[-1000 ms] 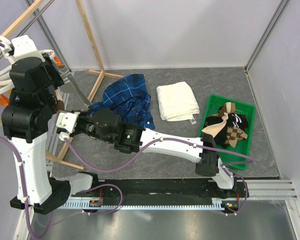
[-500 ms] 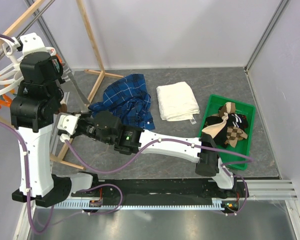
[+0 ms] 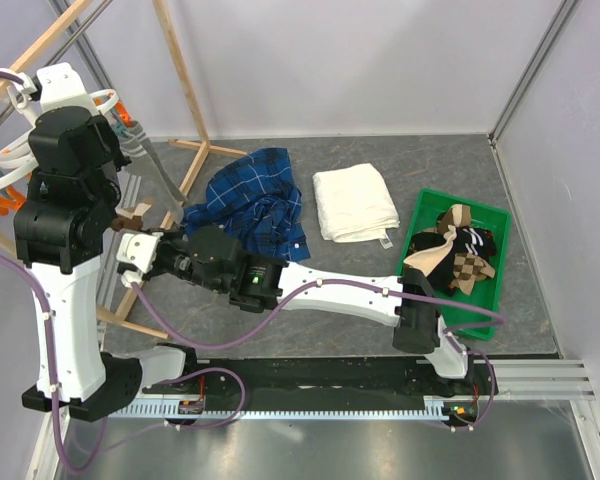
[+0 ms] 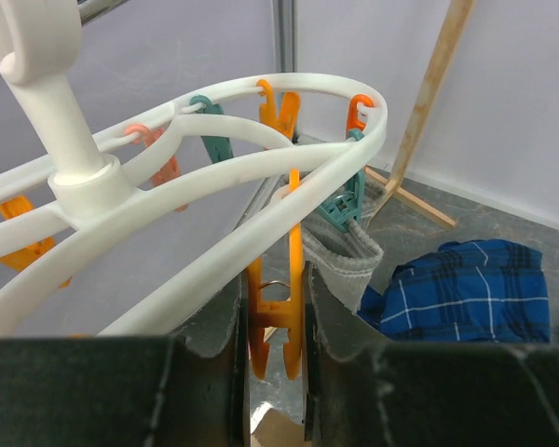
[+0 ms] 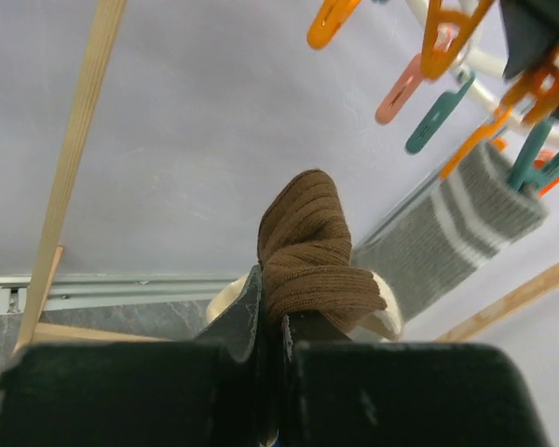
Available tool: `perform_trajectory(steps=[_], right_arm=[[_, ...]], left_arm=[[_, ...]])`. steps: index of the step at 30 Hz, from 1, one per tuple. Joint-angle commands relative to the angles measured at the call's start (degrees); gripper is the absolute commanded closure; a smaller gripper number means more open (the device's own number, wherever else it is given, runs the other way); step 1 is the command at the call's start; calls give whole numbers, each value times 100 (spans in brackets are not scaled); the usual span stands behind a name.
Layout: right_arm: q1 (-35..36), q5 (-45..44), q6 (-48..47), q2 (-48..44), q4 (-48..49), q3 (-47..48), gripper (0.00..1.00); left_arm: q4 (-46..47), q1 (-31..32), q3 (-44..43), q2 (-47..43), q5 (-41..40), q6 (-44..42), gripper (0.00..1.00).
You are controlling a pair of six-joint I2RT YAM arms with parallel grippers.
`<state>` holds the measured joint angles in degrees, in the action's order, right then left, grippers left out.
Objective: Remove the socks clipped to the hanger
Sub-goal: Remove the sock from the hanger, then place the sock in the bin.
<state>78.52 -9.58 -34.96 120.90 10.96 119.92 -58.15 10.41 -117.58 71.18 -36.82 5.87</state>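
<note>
The white round hanger (image 4: 214,177) hangs at the far left on the wooden rack, with orange and teal clothespins dangling from it. My left gripper (image 4: 275,307) is shut on an orange clothespin (image 4: 295,261), one jaw pressed against each side. A grey striped sock (image 4: 349,261) hangs from a teal pin just beyond it and shows in the top view too (image 3: 152,165). Below the hanger, my right gripper (image 5: 272,298) is shut on a brown ribbed sock (image 5: 312,261) with a cream toe. In the top view that sock (image 3: 132,215) sits just past the right gripper (image 3: 130,238).
A blue plaid shirt (image 3: 255,200) and a folded white towel (image 3: 355,203) lie on the grey table. A green bin (image 3: 490,300) at the right holds several socks (image 3: 455,250). Wooden rack poles (image 3: 180,80) stand around the hanger, and the right arm stretches across the table.
The left gripper's jaws have narrowed onto the orange clothespin, and its wrist has shifted at the hanger. The grey sock has swung up and right. The right gripper stays shut on the brown sock.
</note>
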Motion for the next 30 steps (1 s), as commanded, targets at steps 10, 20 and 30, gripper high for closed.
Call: perform_trajectory(steps=[10, 20, 30], right_arm=[[-696, -1746, 2018, -2832, -804, -2701, 97], [-2761, -2786, 3748, -4970, -3520, -3905, 96], [-5994, -1312, 4348, -4902, -4304, -4555, 97]], left_arm=[[1183, -4, 1017, -1096, 807, -165, 80], [1798, -4, 1641, -1562, 1325, 1, 76], [2124, -4, 2169, -1792, 1845, 134, 76]])
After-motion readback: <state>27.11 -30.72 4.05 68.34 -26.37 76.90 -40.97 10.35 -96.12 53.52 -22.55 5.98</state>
